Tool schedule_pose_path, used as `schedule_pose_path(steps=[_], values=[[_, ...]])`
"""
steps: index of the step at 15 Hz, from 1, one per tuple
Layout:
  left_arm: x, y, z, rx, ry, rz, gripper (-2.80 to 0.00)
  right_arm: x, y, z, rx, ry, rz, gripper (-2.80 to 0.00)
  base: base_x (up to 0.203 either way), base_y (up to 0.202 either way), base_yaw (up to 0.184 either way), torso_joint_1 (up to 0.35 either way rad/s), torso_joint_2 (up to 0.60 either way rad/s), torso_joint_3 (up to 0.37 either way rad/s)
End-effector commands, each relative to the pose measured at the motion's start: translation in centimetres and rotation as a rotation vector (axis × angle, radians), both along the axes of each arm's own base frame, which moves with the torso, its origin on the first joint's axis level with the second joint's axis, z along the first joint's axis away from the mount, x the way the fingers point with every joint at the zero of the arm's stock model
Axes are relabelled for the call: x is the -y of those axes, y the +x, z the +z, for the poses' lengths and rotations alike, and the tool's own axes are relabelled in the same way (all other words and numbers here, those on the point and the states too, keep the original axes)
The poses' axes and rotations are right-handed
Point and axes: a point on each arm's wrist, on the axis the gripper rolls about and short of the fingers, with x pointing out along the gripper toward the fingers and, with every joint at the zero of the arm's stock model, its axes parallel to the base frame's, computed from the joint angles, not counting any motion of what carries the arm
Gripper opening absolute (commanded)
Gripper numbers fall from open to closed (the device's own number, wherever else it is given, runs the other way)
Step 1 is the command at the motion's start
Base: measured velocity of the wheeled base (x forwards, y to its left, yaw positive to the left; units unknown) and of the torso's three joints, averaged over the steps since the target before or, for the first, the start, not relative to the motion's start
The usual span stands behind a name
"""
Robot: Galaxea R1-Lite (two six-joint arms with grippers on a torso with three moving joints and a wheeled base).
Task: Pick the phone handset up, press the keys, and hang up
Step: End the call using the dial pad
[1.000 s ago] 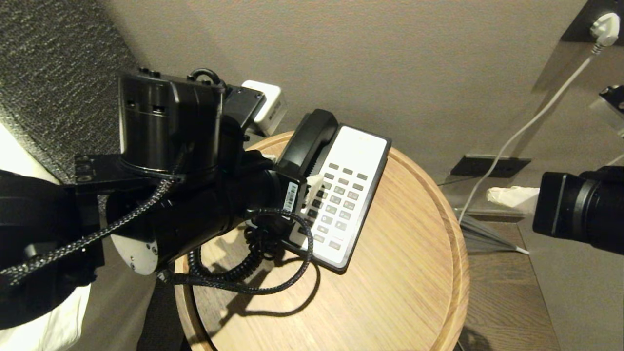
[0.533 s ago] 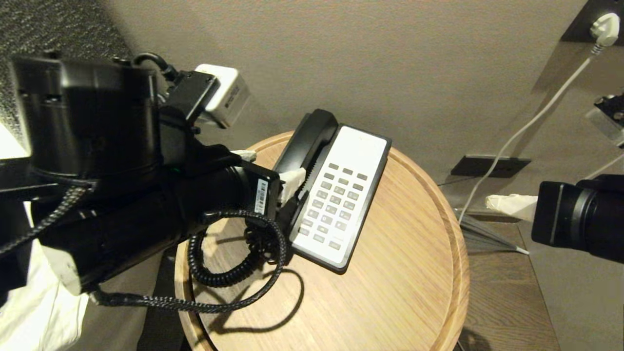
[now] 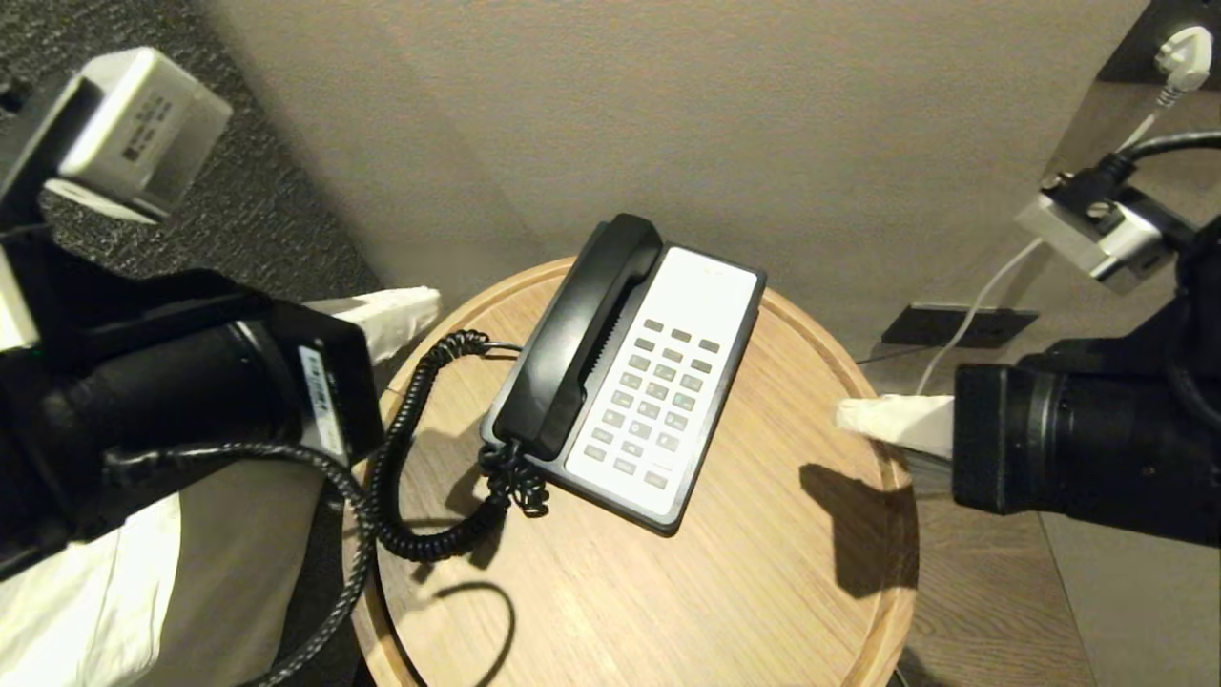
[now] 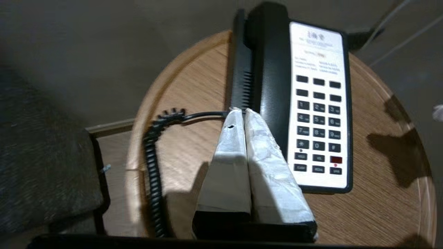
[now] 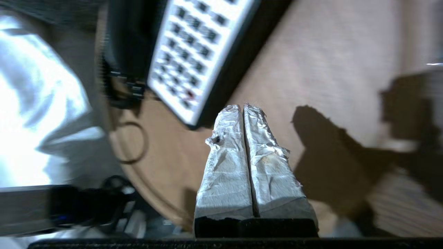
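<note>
The black phone handset (image 3: 572,334) lies in the cradle on the left side of the phone base, its coiled cord (image 3: 420,448) looping over the table. The grey keys (image 3: 653,401) fill the white faceplate beside it, also seen as keys (image 4: 318,121) with one reddish key low on the pad. My left gripper (image 3: 429,303) hangs off the table's left edge, shut and empty; its tips (image 4: 241,111) point at the handset (image 4: 273,69) from a short way off. My right gripper (image 3: 844,415) is shut and empty above the table's right rim, short of the keys (image 5: 190,45).
The phone sits on a round wooden table (image 3: 887,496) with a raised rim, against a beige wall. White bedding (image 3: 95,592) is at the left. A white cable (image 3: 983,296) runs from a wall plug (image 3: 1183,43) down to the floor at the right.
My left gripper has drawn back to the left off the handset and shut, leaving the handset in its cradle. My right arm has come in from the right over the table's rim.
</note>
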Motion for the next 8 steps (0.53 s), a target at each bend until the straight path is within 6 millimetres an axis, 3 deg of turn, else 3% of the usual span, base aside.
schedule_pose_path(steps=[1,4,8], values=[[-2.6,-2.0,0.9,0.053,-0.064,0.019,-2.80,-3.4,1.5,-0.7,-0.052,-0.009,0.025,-2.80,0.000,0.000,0.000,0.000,0.00,0.000],[-4.1,-3.2,0.9,0.077,-0.091,0.032,-2.80,-5.9,2.6,-1.6,-0.068,-0.026,0.045,-2.80,0.000,0.000,0.000,0.000,0.00,0.000],[-5.5,-4.3,0.6,0.092,-0.113,0.051,-2.80,-7.7,2.5,-2.5,-0.084,-0.047,0.082,-2.80,0.000,0.000,0.000,0.000,0.00,0.000]])
